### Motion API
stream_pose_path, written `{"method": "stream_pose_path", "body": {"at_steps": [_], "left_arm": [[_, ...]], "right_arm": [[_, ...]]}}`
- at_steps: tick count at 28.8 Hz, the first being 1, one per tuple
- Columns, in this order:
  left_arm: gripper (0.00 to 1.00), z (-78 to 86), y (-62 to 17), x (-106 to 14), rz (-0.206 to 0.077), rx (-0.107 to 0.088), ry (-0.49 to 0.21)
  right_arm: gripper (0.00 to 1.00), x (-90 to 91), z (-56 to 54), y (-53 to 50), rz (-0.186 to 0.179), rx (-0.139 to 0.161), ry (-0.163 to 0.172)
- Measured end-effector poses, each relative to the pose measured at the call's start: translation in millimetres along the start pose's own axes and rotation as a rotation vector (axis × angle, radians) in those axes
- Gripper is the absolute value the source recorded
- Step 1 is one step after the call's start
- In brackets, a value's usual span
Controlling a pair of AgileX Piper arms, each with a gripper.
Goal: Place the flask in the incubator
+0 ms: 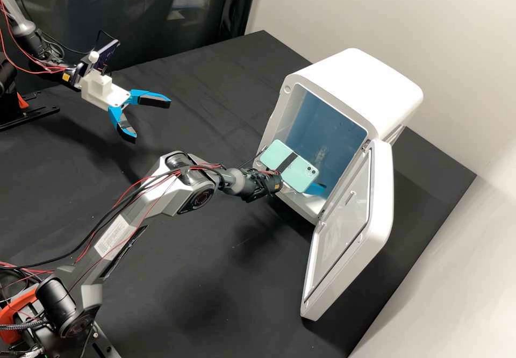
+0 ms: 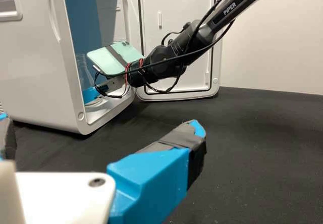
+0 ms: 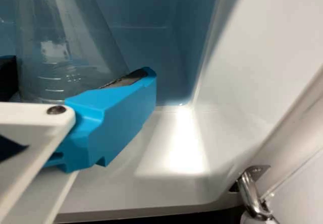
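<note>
The white incubator (image 1: pixel 355 78) stands at the bench's right with its door (image 1: pixel 349 223) swung open and its inside blue. My right gripper (image 3: pixel 75 72) is inside the chamber, open at a clear conical flask (image 3: pixel 50 47) standing on the chamber floor. In the left wrist view the flask (image 2: pixel 83 72) shows through the opening behind the right arm's mint-green wrist camera (image 2: pixel 113 57). My left gripper (image 1: pixel 149 117) hangs open and holds nothing, above the bench's far left and well away from the incubator.
The right arm (image 1: pixel 177 186) stretches across the middle of the bench to the incubator's opening. The open door (image 2: pixel 176 37) hangs down toward the bench's front right edge. Black bench cloth (image 1: pixel 215 283) lies bare in front, with a dark curtain behind.
</note>
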Motion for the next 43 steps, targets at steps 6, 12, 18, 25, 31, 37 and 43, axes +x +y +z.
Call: {"method": "stream_pose_path", "body": {"at_steps": [6, 12, 18, 25, 31, 37, 43], "left_arm": [[1.0, 0.1, 0.0, 0.0, 0.0, 0.0, 0.0], [1.0, 0.1, 0.0, 0.0, 0.0, 0.0, 0.0], [1.0, 1.6, 3.8, -1.6, 0.018, 0.008, -0.004], [1.0, 2.0, 5.0, -2.1, 0.024, 0.01, -0.005], [1.0, 2.6, 6.7, -2.8, 0.032, 0.013, -0.007], [1.0, 2.6, 6.7, -2.8, 0.032, 0.013, -0.007], [1.0, 2.6, 6.7, -2.8, 0.032, 0.013, -0.007]], "right_arm": [[1.0, 0.3, 3.2, 3.0, 0.005, 0.0, -0.005], [1.0, 0.1, 12.4, 6.2, 0.003, 0.023, -0.018], [1.0, -0.7, 14.5, 6.2, -0.006, 0.012, -0.008], [1.0, -3.4, 17.1, 8.6, -0.013, 0.005, -0.002], [1.0, -9.2, 20.1, 12.2, -0.017, 0.026, -0.008], [1.0, -9.6, 19.8, 11.9, -0.021, 0.035, -0.004], [1.0, -9.6, 19.8, 11.9, -0.021, 0.035, -0.004]]}}
